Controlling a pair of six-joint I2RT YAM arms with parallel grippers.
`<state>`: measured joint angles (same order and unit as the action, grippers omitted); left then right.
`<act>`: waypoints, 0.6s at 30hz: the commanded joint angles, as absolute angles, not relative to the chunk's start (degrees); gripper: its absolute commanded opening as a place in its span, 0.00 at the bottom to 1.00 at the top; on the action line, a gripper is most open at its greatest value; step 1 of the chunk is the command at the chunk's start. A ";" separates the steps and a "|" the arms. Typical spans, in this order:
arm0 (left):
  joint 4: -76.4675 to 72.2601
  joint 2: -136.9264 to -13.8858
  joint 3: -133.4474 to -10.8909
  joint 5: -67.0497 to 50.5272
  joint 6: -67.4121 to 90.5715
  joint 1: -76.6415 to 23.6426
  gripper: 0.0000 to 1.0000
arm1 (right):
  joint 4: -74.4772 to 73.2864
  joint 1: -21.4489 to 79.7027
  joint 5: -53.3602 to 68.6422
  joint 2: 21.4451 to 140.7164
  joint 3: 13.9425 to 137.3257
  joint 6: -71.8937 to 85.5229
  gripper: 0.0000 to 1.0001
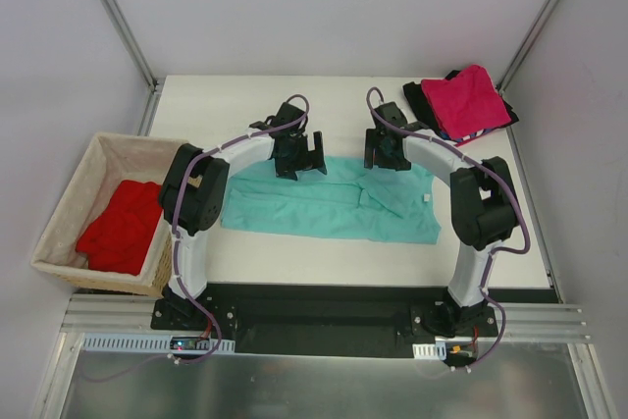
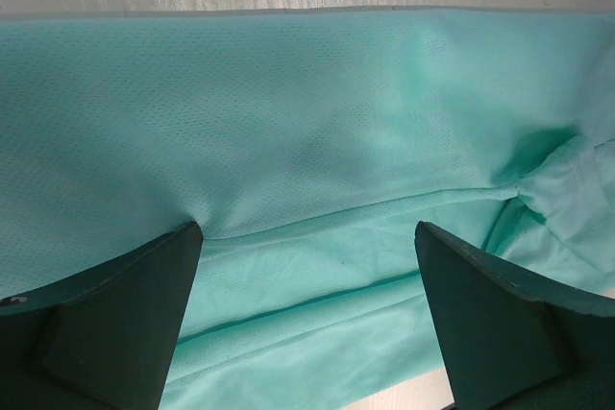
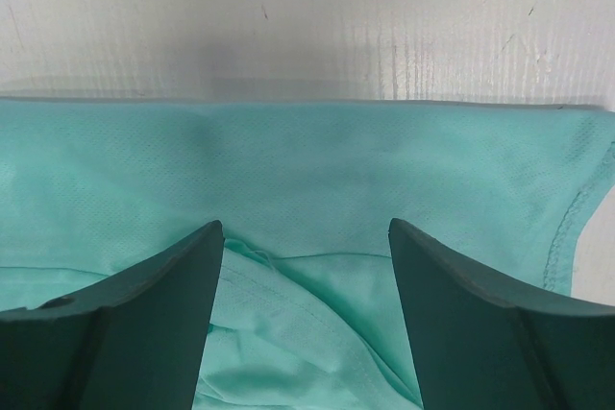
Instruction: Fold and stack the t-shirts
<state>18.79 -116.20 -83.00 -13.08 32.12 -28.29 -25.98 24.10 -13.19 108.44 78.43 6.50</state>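
Note:
A teal-green t-shirt (image 1: 329, 205) lies folded into a long band across the middle of the table. My left gripper (image 1: 299, 159) is open over the band's far edge on its left half, with its fingertips down at the cloth (image 2: 317, 141). Over the far edge on the right half, my right gripper (image 1: 386, 154) is also open, its tips on the teal cloth (image 3: 307, 170). Neither holds cloth between its fingers. At the back right, a magenta-pink t-shirt (image 1: 466, 100) tops a pile with a black one (image 1: 417, 97) under it. A bright red t-shirt (image 1: 123, 226) lies in the basket.
The tan wicker basket (image 1: 137, 139) stands off the table's left side. A striped edge (image 1: 473, 134) peeks out under the pink shirt. Bare white table (image 1: 226, 105) stretches behind the teal band, and metal frame posts rise at the back corners.

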 commanded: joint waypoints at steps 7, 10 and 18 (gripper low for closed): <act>20.48 -117.60 -83.58 -12.48 31.38 -28.39 0.95 | -26.63 24.52 -13.36 111.35 81.38 5.71 0.73; 20.48 -117.33 -83.50 -12.31 31.29 -28.48 0.95 | -27.16 24.70 -13.27 112.59 82.09 5.45 0.74; 20.48 -117.16 -83.67 -12.39 31.29 -28.39 0.95 | -27.86 25.22 -13.53 112.33 82.18 5.36 0.74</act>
